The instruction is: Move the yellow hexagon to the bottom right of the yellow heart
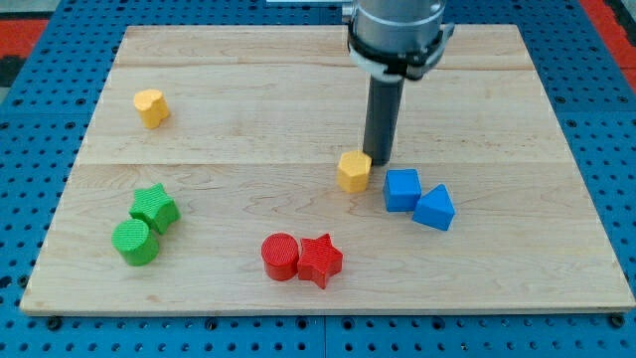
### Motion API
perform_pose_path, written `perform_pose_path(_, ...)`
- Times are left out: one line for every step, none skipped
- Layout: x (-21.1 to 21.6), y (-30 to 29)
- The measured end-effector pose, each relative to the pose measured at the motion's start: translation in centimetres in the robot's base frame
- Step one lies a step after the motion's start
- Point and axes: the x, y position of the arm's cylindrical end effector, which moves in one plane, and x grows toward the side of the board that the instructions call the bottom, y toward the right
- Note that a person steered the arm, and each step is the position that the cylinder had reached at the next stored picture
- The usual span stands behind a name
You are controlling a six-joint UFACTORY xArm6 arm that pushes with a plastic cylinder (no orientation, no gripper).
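Right, one camera to work from, so here goes: my tip [382, 160] is down on the board [298, 60], just right of centre, and the hexagon [353, 170] sits touching it, or as good as, on the view's left and a shade lower. No claw on this rig to open or close, only the bare rod, so nothing is gripped; the hexagon just rests against the rod's side.

Now the relation that matters: the heart [150, 106] is way over at the view's upper left, well apart from the hexagon, and the goal spot lies just below and to the right of it. So the hexagon has to travel left and a little up, and my tip is already on its right flank, which I judge about the correct side to shove from. A push slightly off the hexagon's centre could spin it away, so I'd watch that.

Clear lane, I'd say: the green star [155, 207] and green cylinder [134, 242] sit lower left, the red cylinder [280, 256] and red star [320, 260] near the bottom, the blue cube [401, 189] and blue prism [434, 207] just right of my tip.

Hard to tell: whether tip and hexagon truly touch, since the rod's base hides that edge, and the arm's upper part is cut off at the top
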Motion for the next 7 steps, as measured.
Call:
perform_pose_path(6.4, 0.4)
perform_pose_path(7.3, -4.3)
perform_pose_path(5.2, -2.5)
perform_pose_path(3.2, 0.5)
perform_pose_path(-2.0, -5.0)
perform_pose_path(-0.8, -7.2)
perform_pose_path(-2.0, -0.6)
